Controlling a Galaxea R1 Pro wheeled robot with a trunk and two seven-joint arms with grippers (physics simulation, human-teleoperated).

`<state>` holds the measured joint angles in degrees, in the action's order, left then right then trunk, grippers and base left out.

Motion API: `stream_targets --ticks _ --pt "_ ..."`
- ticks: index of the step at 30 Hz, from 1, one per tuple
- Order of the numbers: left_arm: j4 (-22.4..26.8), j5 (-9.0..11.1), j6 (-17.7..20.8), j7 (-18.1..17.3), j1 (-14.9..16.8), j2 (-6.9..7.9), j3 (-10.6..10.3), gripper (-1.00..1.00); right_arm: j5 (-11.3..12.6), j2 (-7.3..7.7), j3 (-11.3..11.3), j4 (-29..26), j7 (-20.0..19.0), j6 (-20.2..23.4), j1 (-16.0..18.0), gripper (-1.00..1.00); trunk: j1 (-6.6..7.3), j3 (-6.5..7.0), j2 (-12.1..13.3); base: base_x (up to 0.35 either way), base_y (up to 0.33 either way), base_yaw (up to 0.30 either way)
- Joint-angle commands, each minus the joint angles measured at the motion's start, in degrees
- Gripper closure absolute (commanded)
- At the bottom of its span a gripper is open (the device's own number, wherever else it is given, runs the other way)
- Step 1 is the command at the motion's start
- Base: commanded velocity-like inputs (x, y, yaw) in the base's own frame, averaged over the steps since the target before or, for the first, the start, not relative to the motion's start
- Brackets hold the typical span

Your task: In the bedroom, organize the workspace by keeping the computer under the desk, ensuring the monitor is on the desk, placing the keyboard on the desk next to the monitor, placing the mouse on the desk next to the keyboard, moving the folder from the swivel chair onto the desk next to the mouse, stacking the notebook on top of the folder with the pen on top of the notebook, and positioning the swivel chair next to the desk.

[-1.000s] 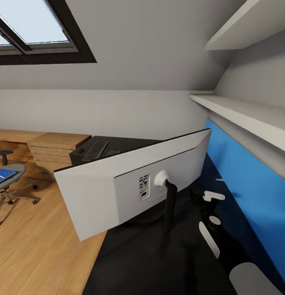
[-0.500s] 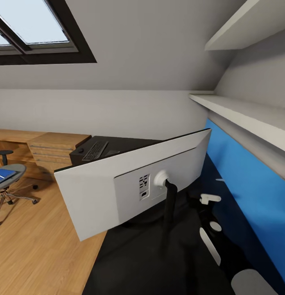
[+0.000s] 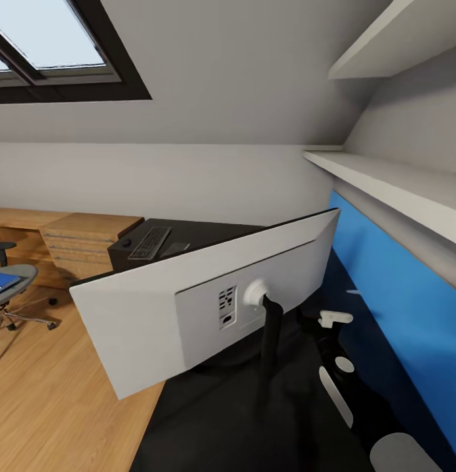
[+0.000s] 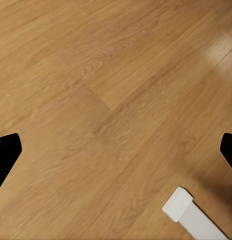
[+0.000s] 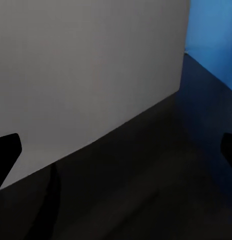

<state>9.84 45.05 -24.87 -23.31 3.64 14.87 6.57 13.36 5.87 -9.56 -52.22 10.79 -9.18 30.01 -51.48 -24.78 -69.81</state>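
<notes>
Monitor [image 3: 156, 314] stands on desk [image 3: 241, 419], back toward us, tilted, left end past the desk edge. Right gripper [image 5: 116, 145] wide, empty, near its back; left gripper [image 4: 116, 145] wide over floor. Risk: a careless nudge could tip monitor off.

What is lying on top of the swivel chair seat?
A bright blue folder lies on the swivel chair seat. The picture's edge cuts off part of the seat, so anything else there is hidden.
</notes>
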Motion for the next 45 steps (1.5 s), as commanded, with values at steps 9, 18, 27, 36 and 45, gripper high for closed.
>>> stream_targets --ticks 9,18,27,36,45 --pt "-0.09 0.09 0.08 -0.60 0.05 -0.02 0.46 -1.00 0.62 -0.04 -0.37 -0.08 0.65 -0.31 0.05 -1.00 0.00 -0.06 -0.03 0.004 -0.001 0.019" --pt "-0.09 0.10 0.08 -0.60 0.05 -0.03 0.46 -1.00 0.62 -0.07 -0.37 -0.08 0.72 -0.31 0.05 -1.00 0.00 -0.06 -0.03 0.000 0.000 0.236" --pt "-0.09 0.04 0.08 -0.60 0.05 -0.10 0.46 -1.00 0.62 -0.07 -0.37 -0.08 0.63 -0.31 0.05 -1.00 0.00 -0.06 -0.03 0.000 0.000 0.066" --pt "-0.09 0.04 0.08 -0.60 0.05 -0.11 0.46 -1.00 0.58 -0.07 -0.37 -0.08 0.71 -0.31 0.05 -1.00 0.00 -0.06 -0.03 0.023 0.000 0.089" --pt "-0.09 0.03 0.08 -0.60 0.05 -0.11 0.46 -1.00 0.60 -0.07 -0.37 -0.08 0.72 -0.31 0.05 -1.00 0.00 -0.06 -0.03 0.002 0.000 0.253"
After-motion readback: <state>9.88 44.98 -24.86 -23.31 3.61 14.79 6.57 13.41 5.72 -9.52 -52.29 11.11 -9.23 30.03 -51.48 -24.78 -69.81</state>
